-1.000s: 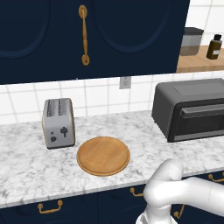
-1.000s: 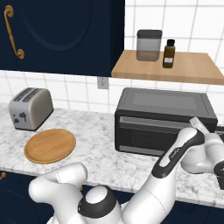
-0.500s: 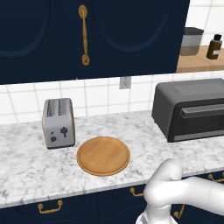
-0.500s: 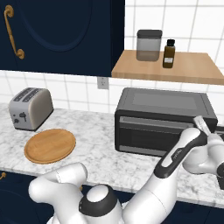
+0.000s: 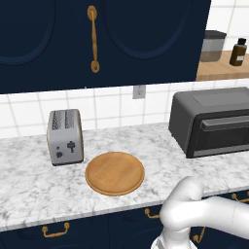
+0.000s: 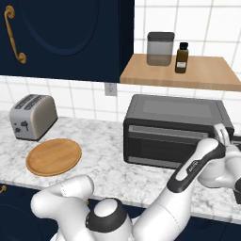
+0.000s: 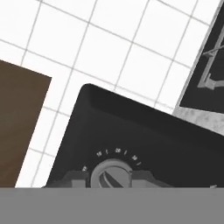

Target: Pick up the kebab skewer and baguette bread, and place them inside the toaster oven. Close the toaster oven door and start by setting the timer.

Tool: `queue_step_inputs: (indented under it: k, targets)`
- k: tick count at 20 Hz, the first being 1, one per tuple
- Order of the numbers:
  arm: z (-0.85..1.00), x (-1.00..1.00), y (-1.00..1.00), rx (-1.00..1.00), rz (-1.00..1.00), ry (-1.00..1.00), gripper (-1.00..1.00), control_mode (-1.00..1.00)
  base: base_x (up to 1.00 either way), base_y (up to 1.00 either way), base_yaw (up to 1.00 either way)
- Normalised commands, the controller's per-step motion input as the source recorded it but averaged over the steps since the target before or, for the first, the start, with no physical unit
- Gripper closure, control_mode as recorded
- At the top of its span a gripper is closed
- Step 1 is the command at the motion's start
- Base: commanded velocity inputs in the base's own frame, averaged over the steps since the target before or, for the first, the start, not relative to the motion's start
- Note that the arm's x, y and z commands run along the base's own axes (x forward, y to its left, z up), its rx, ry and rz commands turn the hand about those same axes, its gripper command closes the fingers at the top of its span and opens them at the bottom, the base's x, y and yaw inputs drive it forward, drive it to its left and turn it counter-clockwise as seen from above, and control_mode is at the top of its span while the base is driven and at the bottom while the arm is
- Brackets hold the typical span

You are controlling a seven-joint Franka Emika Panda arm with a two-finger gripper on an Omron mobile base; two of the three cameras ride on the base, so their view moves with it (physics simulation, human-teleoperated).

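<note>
The dark grey toaster oven (image 6: 174, 123) stands on the counter at the right, also seen in the left base view (image 5: 214, 119). The toaster oven door (image 6: 164, 143) is closed, its bar handle along the top edge. My gripper (image 6: 223, 136) is at the oven's right end. In the hand view the gripper (image 7: 110, 180) is shut on the round timer knob (image 7: 110, 174), with a dark fingertip on each side and minute marks arcing above it. The kebab skewer and baguette bread are hidden.
A silver two-slot toaster (image 5: 65, 136) stands at the left, with a round wooden board (image 5: 115, 172) in front of it. A wooden shelf (image 6: 207, 75) above the oven carries a jar (image 6: 160, 48) and a dark bottle (image 6: 181, 57). Dark blue cabinets hang overhead.
The hand has shifted slightly to the right at the oven's right end. The oven, toaster and board have not moved.
</note>
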Motion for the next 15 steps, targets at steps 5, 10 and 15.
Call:
queue_step_inputs:
  k: [5,10,15]
  targets:
    - [-0.15,-0.01,0.00,0.22,-0.03,-0.05,1.00,-1.00,0.00,0.00,0.00]
    - [-0.13,-0.04,0.00,0.19,-0.04,-0.10,1.00,-1.00,0.00,0.00,0.00]
    - [-0.09,-0.11,0.00,0.19,-0.05,-0.14,1.00,-1.00,0.00,0.00,0.00]
